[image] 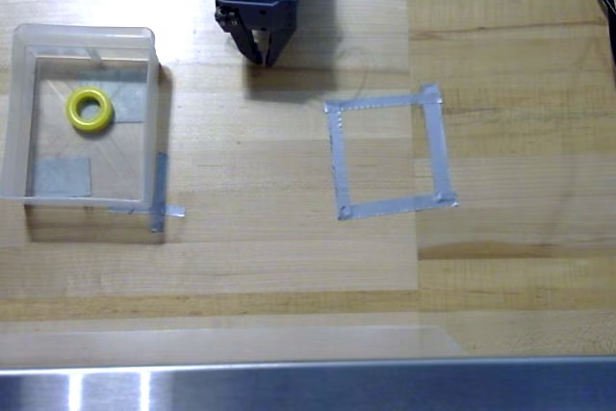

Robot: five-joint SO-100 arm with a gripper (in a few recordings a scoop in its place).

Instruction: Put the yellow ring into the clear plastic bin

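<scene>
The yellow ring (89, 110) lies inside the clear plastic bin (19, 113), left of the end effector (262, 53) (jaws nearly closed, empty).

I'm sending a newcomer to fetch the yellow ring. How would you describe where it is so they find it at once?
In the overhead view, look to the left side of the wooden table for the clear plastic bin. The yellow ring lies flat inside it, toward the top. It is the only bright, round thing there; its neighbours are flat grey tape patches.

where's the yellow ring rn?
Overhead view: the yellow ring lies inside the clear plastic bin at the left, well left of the tape square.
</scene>
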